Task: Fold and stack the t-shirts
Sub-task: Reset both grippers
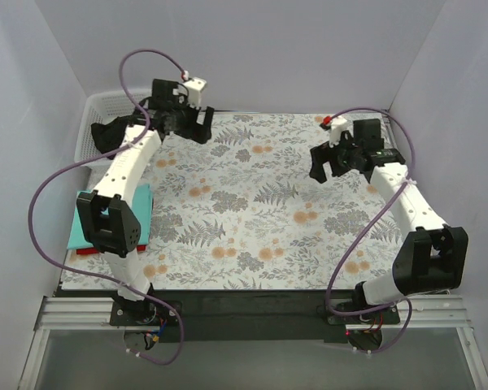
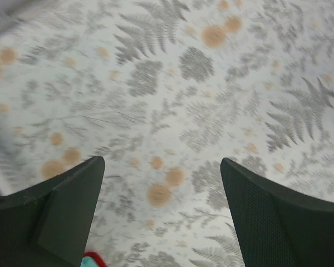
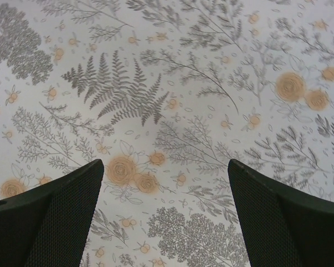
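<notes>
Behind the left fingers (image 2: 55, 217), spread empty like the right fingers (image 3: 284, 217), teal t-shirt (image 1: 143, 207) tops red t-shirt (image 1: 85, 253): limp, light; pinch edges.

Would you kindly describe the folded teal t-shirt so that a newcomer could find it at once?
Start from the big floral cloth and go to its left edge. There, partly under the left arm, lies the folded teal t-shirt. It is the one teal patch, atop a red t-shirt of which only a strip shows.
</notes>
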`<move>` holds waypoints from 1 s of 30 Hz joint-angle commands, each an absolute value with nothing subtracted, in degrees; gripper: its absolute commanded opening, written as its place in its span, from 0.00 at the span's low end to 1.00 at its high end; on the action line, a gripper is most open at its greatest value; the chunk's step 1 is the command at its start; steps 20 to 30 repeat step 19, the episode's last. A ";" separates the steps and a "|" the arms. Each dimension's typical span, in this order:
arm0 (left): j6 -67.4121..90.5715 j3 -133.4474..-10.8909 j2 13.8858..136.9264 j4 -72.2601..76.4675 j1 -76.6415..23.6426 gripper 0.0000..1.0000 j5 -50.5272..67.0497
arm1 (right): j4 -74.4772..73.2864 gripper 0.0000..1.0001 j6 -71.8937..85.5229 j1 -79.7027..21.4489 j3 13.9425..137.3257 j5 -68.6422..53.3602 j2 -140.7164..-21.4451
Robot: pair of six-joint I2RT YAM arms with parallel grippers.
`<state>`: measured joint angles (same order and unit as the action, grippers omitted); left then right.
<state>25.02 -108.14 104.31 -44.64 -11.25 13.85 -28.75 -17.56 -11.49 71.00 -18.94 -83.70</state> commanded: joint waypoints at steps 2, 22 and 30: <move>34.53 -98.64 103.19 -37.98 -18.27 0.85 15.29 | -29.79 0.98 -11.08 -3.62 68.30 -21.97 -81.04; 40.34 -67.85 90.27 -28.83 -19.42 0.86 19.60 | -25.14 0.98 -13.53 -2.81 46.50 -22.76 -67.77; 40.34 -67.85 90.27 -28.83 -19.42 0.86 19.60 | -25.14 0.98 -13.53 -2.81 46.50 -22.76 -67.77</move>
